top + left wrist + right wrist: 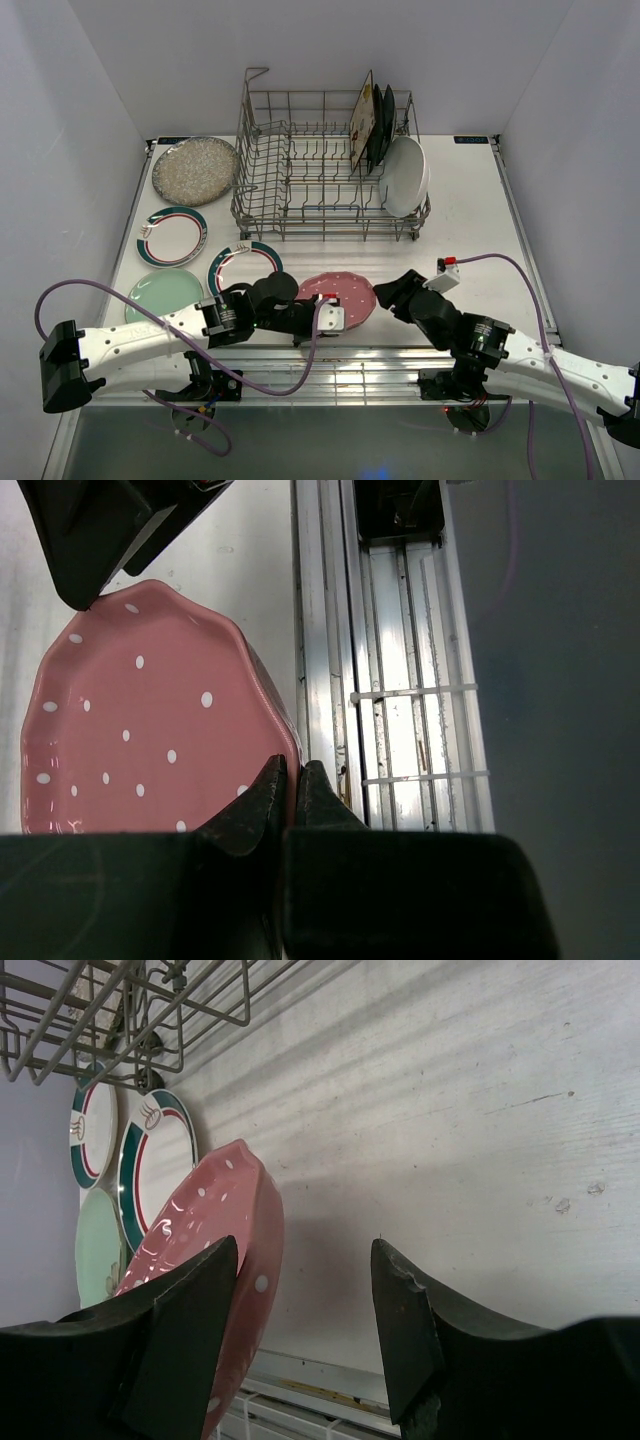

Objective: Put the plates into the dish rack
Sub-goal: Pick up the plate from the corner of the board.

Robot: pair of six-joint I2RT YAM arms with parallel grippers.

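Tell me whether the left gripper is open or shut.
Shut on the pink plate: in the left wrist view the left gripper pinches the plate's scalloped rim, one finger on each side.

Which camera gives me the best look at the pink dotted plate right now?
Left wrist: the pink dotted plate shows large, face-on, its rim pinched by the left gripper. Top external shows it small, partly under that gripper. Right wrist sees it nearly edge-on beside the open right gripper.

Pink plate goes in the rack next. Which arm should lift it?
Left, probably. The left gripper is shut on the rim of the pink plate, and the free slots of the dish rack lie on its side. The right gripper stands open beside the plate, holding nothing.
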